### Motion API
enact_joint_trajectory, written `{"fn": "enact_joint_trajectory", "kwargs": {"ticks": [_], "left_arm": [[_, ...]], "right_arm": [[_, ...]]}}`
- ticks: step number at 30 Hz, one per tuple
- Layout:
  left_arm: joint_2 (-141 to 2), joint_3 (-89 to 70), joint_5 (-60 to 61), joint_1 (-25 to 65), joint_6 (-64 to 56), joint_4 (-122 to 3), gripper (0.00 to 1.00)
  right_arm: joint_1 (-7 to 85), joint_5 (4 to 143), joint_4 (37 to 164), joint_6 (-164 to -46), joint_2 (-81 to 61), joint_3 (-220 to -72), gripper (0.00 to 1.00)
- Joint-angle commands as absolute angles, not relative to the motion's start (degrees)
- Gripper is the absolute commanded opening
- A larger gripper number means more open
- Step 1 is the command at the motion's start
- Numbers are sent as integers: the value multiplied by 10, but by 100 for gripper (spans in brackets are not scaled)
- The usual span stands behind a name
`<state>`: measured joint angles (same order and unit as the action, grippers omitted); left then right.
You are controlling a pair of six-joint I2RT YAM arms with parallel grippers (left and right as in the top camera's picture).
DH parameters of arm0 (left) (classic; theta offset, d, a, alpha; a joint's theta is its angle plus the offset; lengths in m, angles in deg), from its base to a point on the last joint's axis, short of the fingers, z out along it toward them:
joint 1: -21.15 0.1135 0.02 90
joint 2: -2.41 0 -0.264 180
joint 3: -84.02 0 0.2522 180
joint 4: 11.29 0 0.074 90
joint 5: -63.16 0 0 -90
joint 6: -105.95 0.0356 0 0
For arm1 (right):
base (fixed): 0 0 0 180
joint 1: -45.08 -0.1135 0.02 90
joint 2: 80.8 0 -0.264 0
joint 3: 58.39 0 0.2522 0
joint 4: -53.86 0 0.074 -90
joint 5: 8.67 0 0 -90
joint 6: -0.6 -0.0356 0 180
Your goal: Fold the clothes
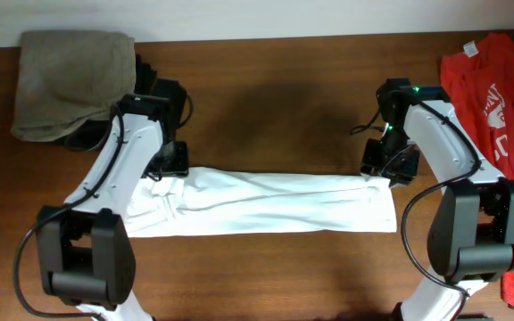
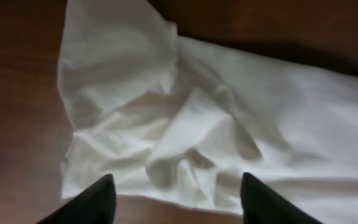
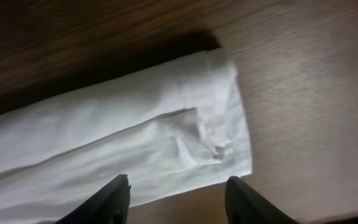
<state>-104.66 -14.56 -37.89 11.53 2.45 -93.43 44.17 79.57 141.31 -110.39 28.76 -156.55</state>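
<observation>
Dark fingers of the left gripper (image 2: 176, 202) stand wide apart at the bottom of its wrist view, gripping nothing. Just ahead of them and between them lies the crumpled end of the white T-shirt (image 2: 229, 112). Here the cloth is bunched in soft ridges, probably a sleeve or hem doubled over, and beyond that it smooths out toward the far side.

The right gripper (image 3: 178, 200) is likewise spread and empty. It hovers over the opposite end of the shirt, where a squared-off corner with one small pucker sits just ahead of its fingertips. Bare wooden table (image 3: 303, 93) shows past that corner and to the outside of the jaws.

Seen from overhead, the shirt lies as one long narrow band running from one gripper to the other, each arm poised over its own end. That layout suggests the sides are already folded in lengthwise and the arms are stationed to take the two ends, either to smooth them or to bring one over the other. The chest print does not show, so it is likely folded inside or facing down.

Well outside the left jaws, at the table's far corner, a khaki garment (image 1: 65, 76) lies heaped. A red T-shirt (image 1: 489, 98) lies beyond the right arm. Both seem parked out of the folding area.
</observation>
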Motion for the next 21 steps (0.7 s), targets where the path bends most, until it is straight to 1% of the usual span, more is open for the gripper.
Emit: {"fn": "enact_joint_trajectory", "kwargs": {"ticks": [1,4,8,12,14,15,16,17,19,21], "left_arm": [[-1058,-112,-328,153,48,-906,61],[-1058,-93,-304,176,54,-878,60],[-1058,-48,-229,198,101,-821,59],[-1059,-19,-227,198,103,-791,57],[-1059,-11,-234,200,103,-790,57],[-1059,-9,-239,202,102,-790,57],[-1060,-8,-248,206,102,-790,57],[-1061,-8,-257,212,102,-790,57],[-1064,-7,-264,225,95,-792,56],[-1065,-2,-272,246,82,-793,52]], "right_arm": [[428,768,1411,-1078,283,-1567,50],[415,768,1407,-1078,283,-1567,50],[394,768,1396,-1079,283,-1563,50],[387,768,1391,-1079,283,-1560,50],[387,768,1380,-1079,283,-1552,47],[387,768,1371,-1082,283,-1543,44],[387,766,1358,-1084,283,-1530,38],[387,758,1344,-1083,283,-1513,28],[387,750,1314,-1083,283,-1480,16],[387,748,1282,-1083,283,-1450,6]]}}
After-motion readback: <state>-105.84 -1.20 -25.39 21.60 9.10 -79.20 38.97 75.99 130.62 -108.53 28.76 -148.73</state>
